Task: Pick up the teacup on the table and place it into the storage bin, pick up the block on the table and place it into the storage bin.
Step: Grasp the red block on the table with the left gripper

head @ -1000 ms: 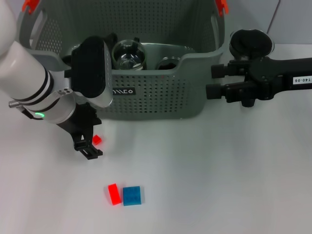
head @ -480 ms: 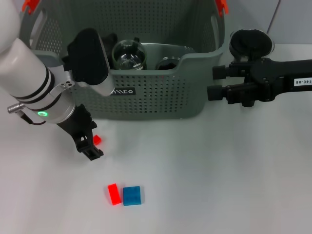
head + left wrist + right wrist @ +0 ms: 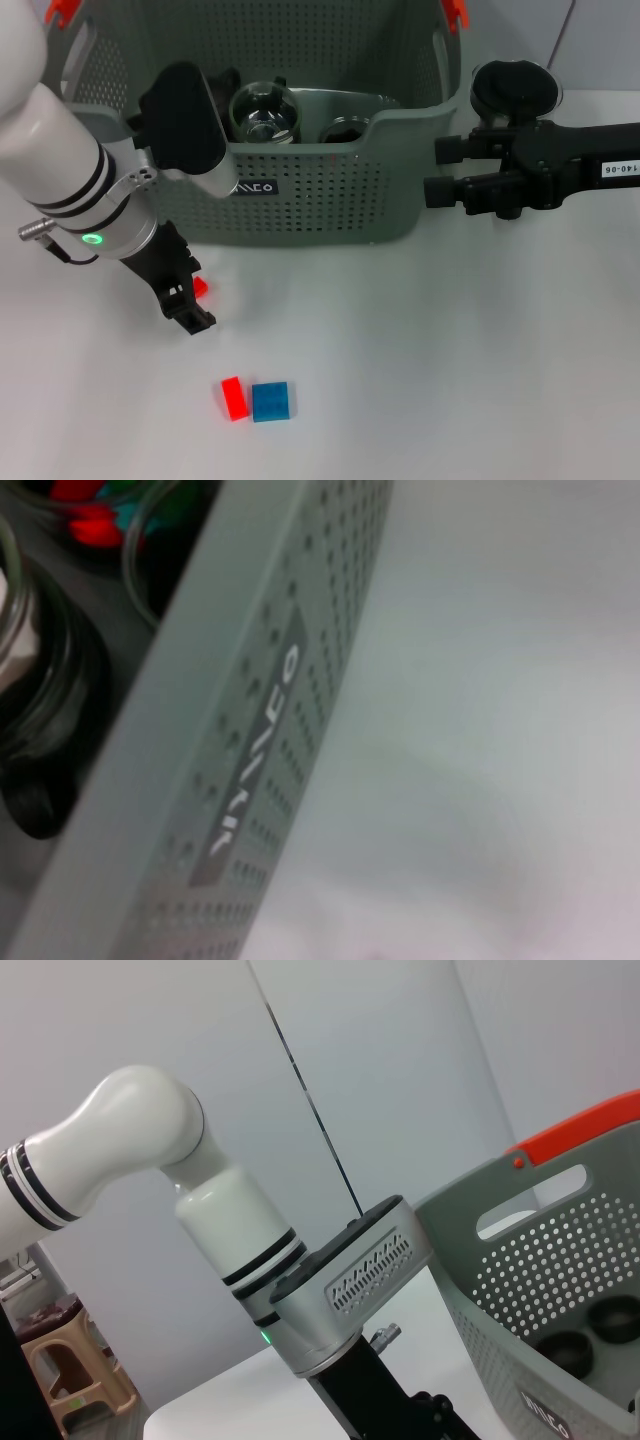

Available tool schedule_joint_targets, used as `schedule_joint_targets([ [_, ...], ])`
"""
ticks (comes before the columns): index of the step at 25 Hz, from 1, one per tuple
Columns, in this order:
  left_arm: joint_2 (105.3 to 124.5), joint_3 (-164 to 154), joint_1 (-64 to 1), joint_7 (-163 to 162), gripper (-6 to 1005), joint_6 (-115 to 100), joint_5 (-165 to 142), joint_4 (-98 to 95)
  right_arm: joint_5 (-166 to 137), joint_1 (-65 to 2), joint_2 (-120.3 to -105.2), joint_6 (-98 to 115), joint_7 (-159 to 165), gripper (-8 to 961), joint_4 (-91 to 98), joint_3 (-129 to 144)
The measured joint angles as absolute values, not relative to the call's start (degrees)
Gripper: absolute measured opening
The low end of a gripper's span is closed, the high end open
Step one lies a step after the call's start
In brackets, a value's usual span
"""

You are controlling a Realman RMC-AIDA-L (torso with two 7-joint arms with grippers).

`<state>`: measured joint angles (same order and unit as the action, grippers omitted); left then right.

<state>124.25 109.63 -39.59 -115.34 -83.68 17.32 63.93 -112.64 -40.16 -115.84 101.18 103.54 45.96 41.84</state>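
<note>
The grey perforated storage bin (image 3: 330, 205) stands at the back middle. A clear glass teacup (image 3: 263, 112) and a dark cup (image 3: 345, 130) sit inside it. My left gripper (image 3: 186, 306) points down at the table in front of the bin's left corner, fingers apart. A small red block (image 3: 201, 288) lies right beside its fingers. A longer red block (image 3: 233, 398) and a blue block (image 3: 270, 401) lie side by side nearer to me. My right gripper (image 3: 443, 168) is open and empty, held to the right of the bin. The left wrist view shows the bin wall (image 3: 250, 740) close up.
Orange clips (image 3: 455, 12) sit on the bin's rim and a black label (image 3: 255, 187) is on its front wall. The right wrist view shows my left arm (image 3: 230, 1220) and the bin's handle side (image 3: 560, 1260). White table surface (image 3: 430, 360) lies to the front right.
My left gripper has moved slightly to the right, at the same height over the table beside the small red block. The right arm and the blocks have not moved.
</note>
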Motion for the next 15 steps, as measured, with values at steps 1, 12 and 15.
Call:
schedule_joint_targets([
  [1,124.25,109.6,-39.7,-115.6,760,-83.6,17.3,63.9,-112.6,-40.2,-115.84,101.2,103.5,926,46.0,41.9],
  [12,124.14,109.2,-41.0,-121.9,761,-81.8,15.8,62.5,-112.7,-40.1,-115.82,101.2,103.0,926,45.4,41.7],
  [15,124.17,109.1,-41.6,-123.3,760,-81.4,15.6,61.6,-112.6,-40.1,-115.77,101.2,102.9,925,45.4,41.6],
])
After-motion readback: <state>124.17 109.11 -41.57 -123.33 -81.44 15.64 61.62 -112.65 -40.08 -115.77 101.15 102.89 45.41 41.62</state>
